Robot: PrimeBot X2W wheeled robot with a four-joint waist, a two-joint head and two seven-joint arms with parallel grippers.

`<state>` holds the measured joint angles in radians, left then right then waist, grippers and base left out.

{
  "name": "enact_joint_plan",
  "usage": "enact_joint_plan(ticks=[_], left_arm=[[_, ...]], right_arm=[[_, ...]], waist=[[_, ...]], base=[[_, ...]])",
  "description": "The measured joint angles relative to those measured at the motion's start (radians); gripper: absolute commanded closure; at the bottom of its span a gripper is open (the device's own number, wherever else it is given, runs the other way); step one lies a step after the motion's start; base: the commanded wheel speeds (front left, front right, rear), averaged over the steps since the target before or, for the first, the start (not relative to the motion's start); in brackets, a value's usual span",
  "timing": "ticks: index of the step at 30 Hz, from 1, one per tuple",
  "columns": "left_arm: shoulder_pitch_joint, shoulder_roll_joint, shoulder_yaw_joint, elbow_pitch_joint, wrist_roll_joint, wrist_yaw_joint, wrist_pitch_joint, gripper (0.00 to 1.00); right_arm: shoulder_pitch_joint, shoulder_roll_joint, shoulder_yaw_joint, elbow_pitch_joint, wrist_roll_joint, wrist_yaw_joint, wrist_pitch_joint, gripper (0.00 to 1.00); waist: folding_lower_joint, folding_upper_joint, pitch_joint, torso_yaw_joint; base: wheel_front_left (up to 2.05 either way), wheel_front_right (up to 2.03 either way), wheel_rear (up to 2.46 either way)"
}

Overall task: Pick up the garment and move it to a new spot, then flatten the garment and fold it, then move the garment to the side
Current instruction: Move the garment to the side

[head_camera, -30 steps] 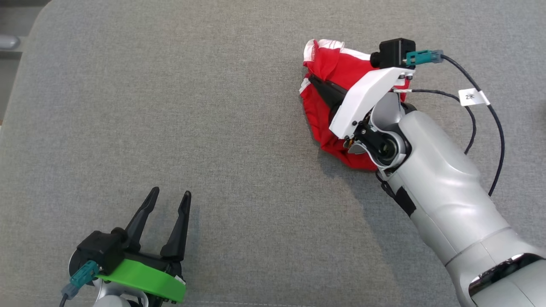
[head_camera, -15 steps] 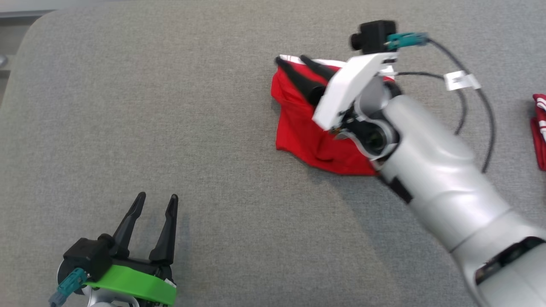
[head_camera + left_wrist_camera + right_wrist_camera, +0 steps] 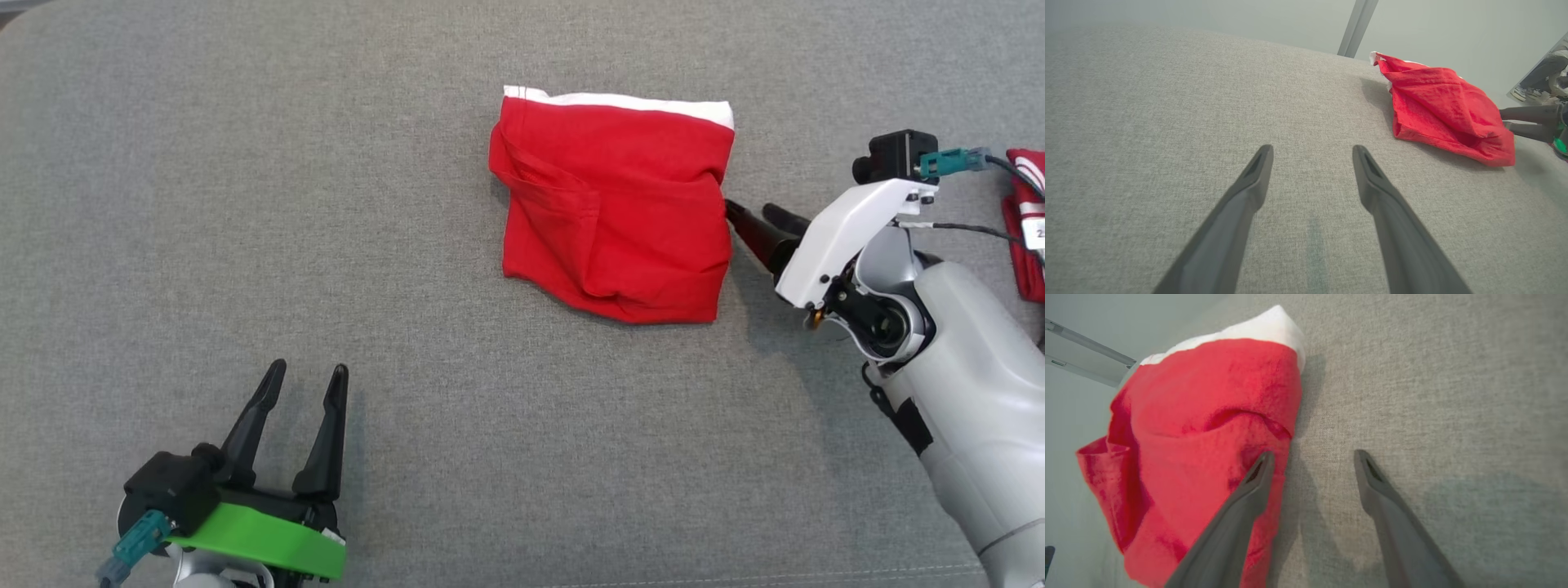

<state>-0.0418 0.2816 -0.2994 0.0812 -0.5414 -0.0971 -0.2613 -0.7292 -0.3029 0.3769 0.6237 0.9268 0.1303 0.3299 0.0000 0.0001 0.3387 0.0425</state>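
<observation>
a grey woven fabric surface is carrying two things. a red garment is lying on it in a rough folded square, right of centre in the head view, with its white band running along the far edge. a second red cloth with white stripes is lying at the right edge, well apart.

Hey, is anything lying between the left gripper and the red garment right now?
Nothing visible does. Bare grey cushion runs from the open left gripper up to the red garment. The right gripper, also open, sits at the garment's right edge, off that path.
</observation>
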Motion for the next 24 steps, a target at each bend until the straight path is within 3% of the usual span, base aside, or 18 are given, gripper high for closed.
enact_joint_plan(ticks=[8,15,16,17,18,24], left_arm=[[-0.021,-0.009,-0.003,0.014,0.007,-0.009,0.0,0.0],[-0.023,-0.025,-0.006,0.024,0.014,-0.017,0.0,0.0],[-0.023,-0.027,-0.006,0.025,0.014,-0.017,0.0,0.0],[-0.023,-0.03,-0.003,0.026,0.015,-0.017,0.0,0.0],[-0.023,-0.032,-0.001,0.026,0.015,-0.018,0.0,0.0],[-0.02,-0.04,0.011,0.032,0.022,-0.022,0.0,0.0]], right_arm=[[0.046,0.069,-0.089,-0.091,-0.018,0.0,0.116,0.0],[0.06,0.135,-0.163,-0.091,-0.079,0.0,0.166,0.0],[0.06,0.142,-0.168,-0.094,-0.088,0.0,0.17,0.56],[0.06,0.151,-0.175,-0.099,-0.093,0.0,0.17,0.89],[0.06,0.158,-0.179,-0.108,-0.096,0.0,0.175,1.0],[0.074,0.159,-0.22,-0.175,-0.114,0.0,0.218,1.0]], waist=[[0.0,0.0,0.01,0.025],[0.0,0.0,0.002,0.058],[0.0,0.0,0.0,0.062],[0.0,0.0,-0.003,0.065],[0.0,0.0,-0.006,0.068],[0.0,0.0,-0.018,0.065]], base=[[0.0,0.0,0.0],[0.0,0.0,0.0],[0.0,0.0,0.0],[0.0,0.0,0.0],[0.0,0.0,0.0],[0.0,0.0,0.0]])
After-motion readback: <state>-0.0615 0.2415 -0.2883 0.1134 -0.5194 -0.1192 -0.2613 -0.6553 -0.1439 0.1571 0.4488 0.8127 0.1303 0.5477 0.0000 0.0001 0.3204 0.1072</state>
